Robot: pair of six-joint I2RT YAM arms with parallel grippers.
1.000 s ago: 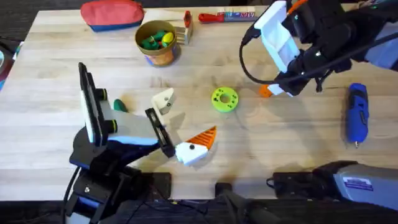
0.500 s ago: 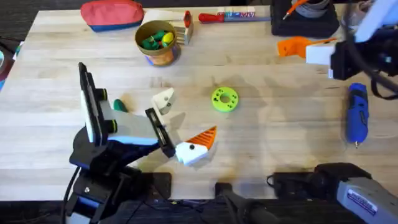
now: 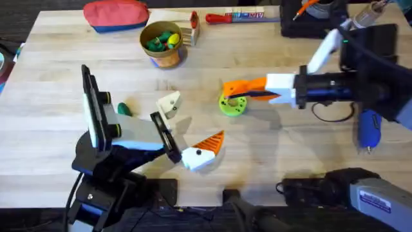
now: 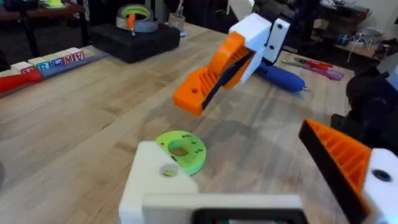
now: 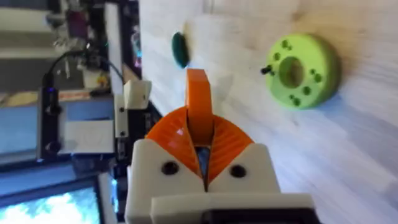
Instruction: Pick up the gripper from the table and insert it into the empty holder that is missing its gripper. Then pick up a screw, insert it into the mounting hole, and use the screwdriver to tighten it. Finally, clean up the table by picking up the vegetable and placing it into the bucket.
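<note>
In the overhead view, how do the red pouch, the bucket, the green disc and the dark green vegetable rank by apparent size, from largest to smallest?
1. red pouch
2. bucket
3. green disc, partly covered by the right hand
4. vegetable, partly hidden behind the left arm, so its full size is unsure

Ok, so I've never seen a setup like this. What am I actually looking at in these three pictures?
These are two robot arms at a wooden table. One picture looks down from above; the other two come from cameras on each arm's wrist. The right gripper is shut on a small orange wedge, a spare finger pad, above a green disc. The left gripper is open, and one of its fingers is a bare white holder with no pad. Also on the table are a blue screwdriver, a dark green toy vegetable, a bucket and a red pouch.
</note>
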